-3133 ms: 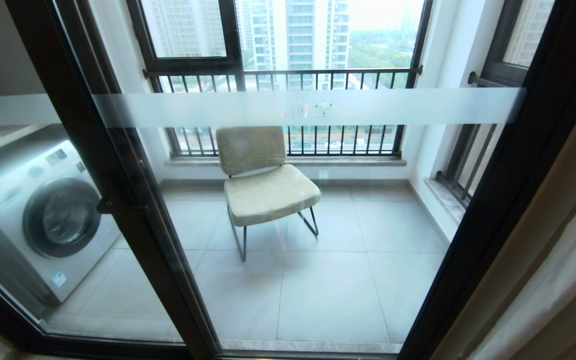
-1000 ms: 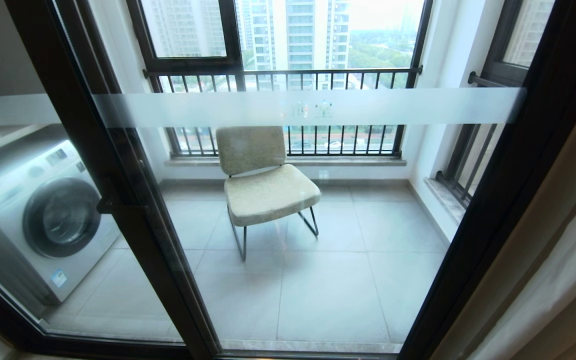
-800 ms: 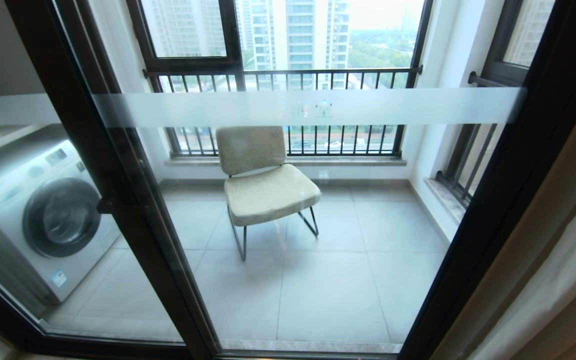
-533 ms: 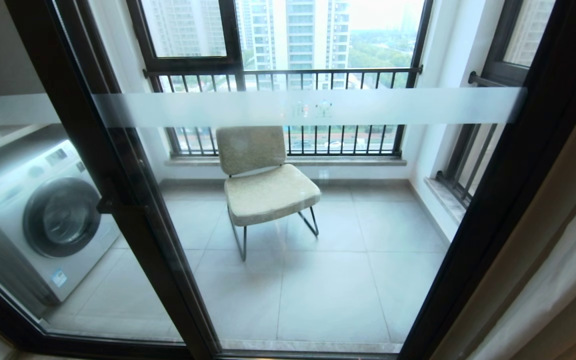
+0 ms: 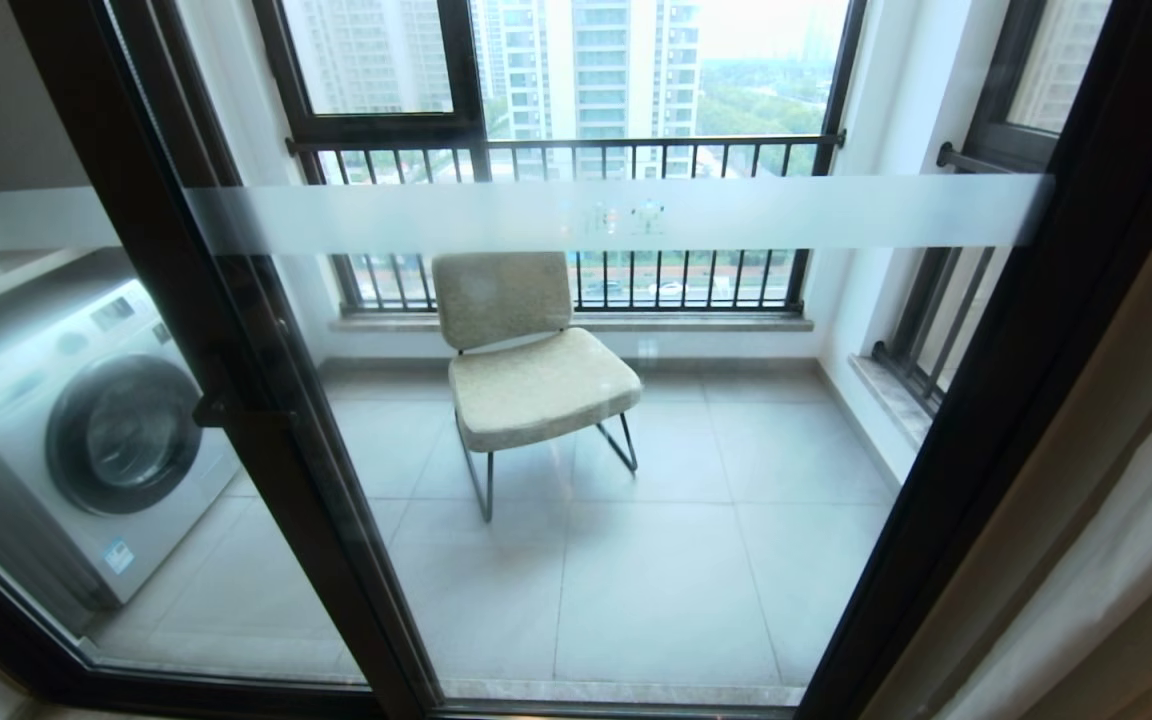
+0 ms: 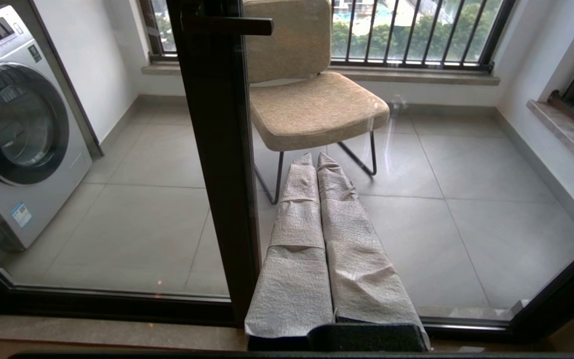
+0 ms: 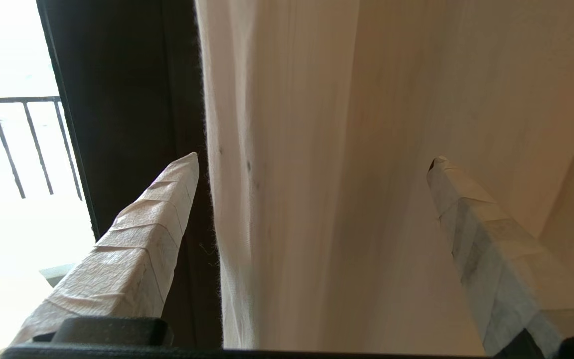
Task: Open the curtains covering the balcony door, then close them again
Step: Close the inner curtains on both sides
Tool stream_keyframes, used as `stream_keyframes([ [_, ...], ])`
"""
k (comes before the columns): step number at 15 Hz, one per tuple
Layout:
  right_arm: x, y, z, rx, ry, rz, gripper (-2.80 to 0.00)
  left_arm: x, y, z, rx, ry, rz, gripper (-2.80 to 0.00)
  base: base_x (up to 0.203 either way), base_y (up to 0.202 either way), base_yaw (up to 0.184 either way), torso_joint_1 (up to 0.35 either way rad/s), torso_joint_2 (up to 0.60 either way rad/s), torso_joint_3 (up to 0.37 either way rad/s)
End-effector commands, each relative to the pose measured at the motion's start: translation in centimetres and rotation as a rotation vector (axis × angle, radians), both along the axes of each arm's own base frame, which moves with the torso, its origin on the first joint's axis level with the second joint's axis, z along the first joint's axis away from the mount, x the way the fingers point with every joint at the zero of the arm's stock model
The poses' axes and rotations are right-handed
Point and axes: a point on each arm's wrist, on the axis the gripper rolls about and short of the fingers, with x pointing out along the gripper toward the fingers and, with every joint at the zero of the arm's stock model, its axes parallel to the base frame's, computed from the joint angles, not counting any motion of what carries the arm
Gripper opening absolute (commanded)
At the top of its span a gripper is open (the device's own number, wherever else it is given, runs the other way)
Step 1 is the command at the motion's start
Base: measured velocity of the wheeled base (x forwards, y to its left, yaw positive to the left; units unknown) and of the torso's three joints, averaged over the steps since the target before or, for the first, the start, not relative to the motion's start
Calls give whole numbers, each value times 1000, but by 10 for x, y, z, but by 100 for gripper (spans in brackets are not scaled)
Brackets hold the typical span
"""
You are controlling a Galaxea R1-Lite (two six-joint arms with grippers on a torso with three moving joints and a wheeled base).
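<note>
The curtains [image 7: 317,174], gathered at the door's [image 5: 1026,330] right edge, look soft and heavy (best pinched at the hemmed edge), framed by the right gripper's [image 7: 312,164] spread jaws; left gripper [image 6: 315,164] clenched.

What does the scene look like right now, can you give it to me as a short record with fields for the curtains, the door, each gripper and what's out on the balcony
curtains: beige curtains gathered at the right edge of the door, glass uncovered
balcony door: balcony door, black frame, frosted band across the glass
right gripper: right gripper open, fingers either side of the curtain's edge, not yet closed on it
left gripper: left gripper shut, holding nothing, pointing at the glass
balcony: chair in the middle, washing machine at left
</note>
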Motion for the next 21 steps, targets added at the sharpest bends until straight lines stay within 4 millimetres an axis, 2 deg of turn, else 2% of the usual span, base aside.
stream_keyframes([
  [1, 8, -5, -7, 26, 22, 4, 0, 0, 0, 0, 0, 0, 1, -280, 0, 0, 0, 0, 0, 0],
  [7, 3, -1, -42, 77, 107, 6, 0, 0, 0, 0, 0, 0, 0, -280, 0, 0, 0, 0, 0, 0],
  [10, 2, 1, -45, 77, 106, 15, 0, 0, 0, 0, 0, 0, 0, -280, 0, 0, 0, 0, 0, 0],
  [11, 1, 1, -43, 75, 97, 15, -280, 0, 0, 0, 0, 0, 0, -280, 0, 0, 0, 0, 0, 0],
  [21, 2, 5, -31, 30, 22, 33, -280, 0, 0, 0, 0, 0, 0, -280, 0, 0, 0, 0, 0, 0],
])
